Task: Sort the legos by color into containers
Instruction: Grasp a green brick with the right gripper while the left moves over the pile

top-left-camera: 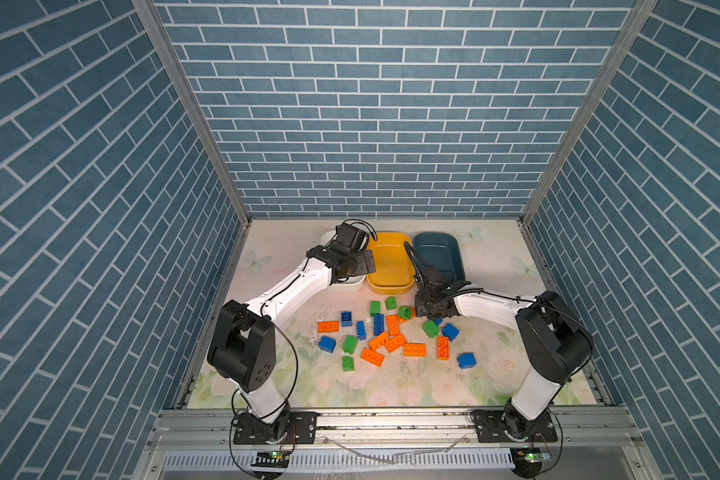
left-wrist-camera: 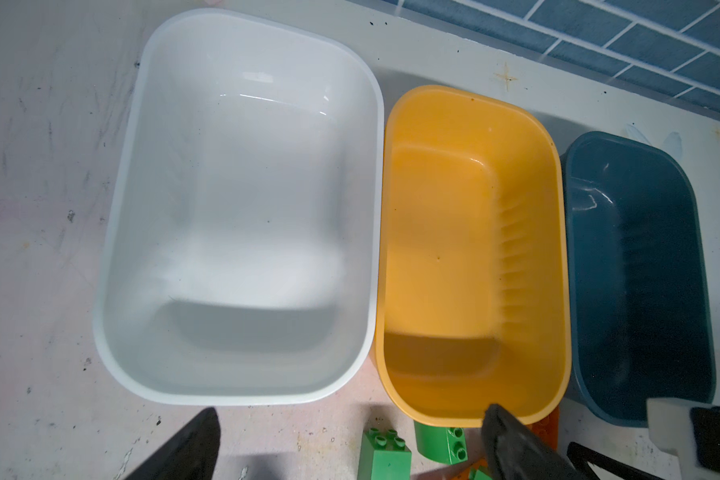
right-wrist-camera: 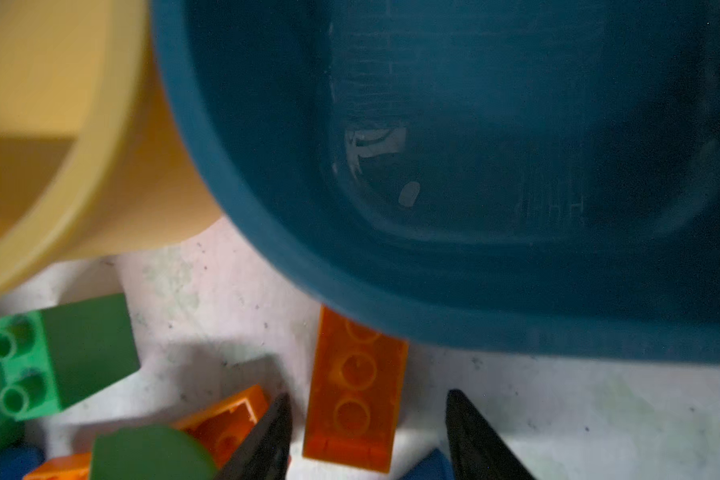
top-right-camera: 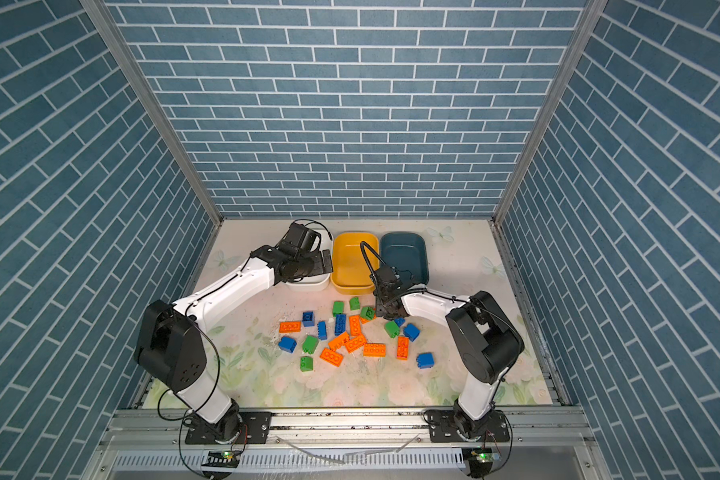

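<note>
Left hand (left-wrist-camera: pixel 352 411): fingers spread wide, nothing between them. In both top views it hangs over the near end of the seam between the white tub (top-left-camera: pixel 330 237) and the yellow tub (top-left-camera: pixel 389 259).

Tubs stand in one row at the far side of the bench (top-left-camera: pixel 287 374). From the left they are white, yellow, then the teal tub (top-left-camera: pixel 437 249). In the left wrist view white and yellow touch rim to rim, and teal stands just beside yellow.

Bricks (top-left-camera: pixel 391 336): orange, blue and green mixed, loose on the bench in front of the tubs, between the two arms.

Right hand (right-wrist-camera: pixel 366 405): low at the near corner of the teal tub. Its fingers are partly drawn in and straddle an orange flat brick (right-wrist-camera: pixel 354 390) that lies upside down on the bench. A gap shows on each side, so it is not pinched. The brick's far end runs under the teal rim. A green brick (right-wrist-camera: pixel 67 357) lies on its side nearby.
</note>
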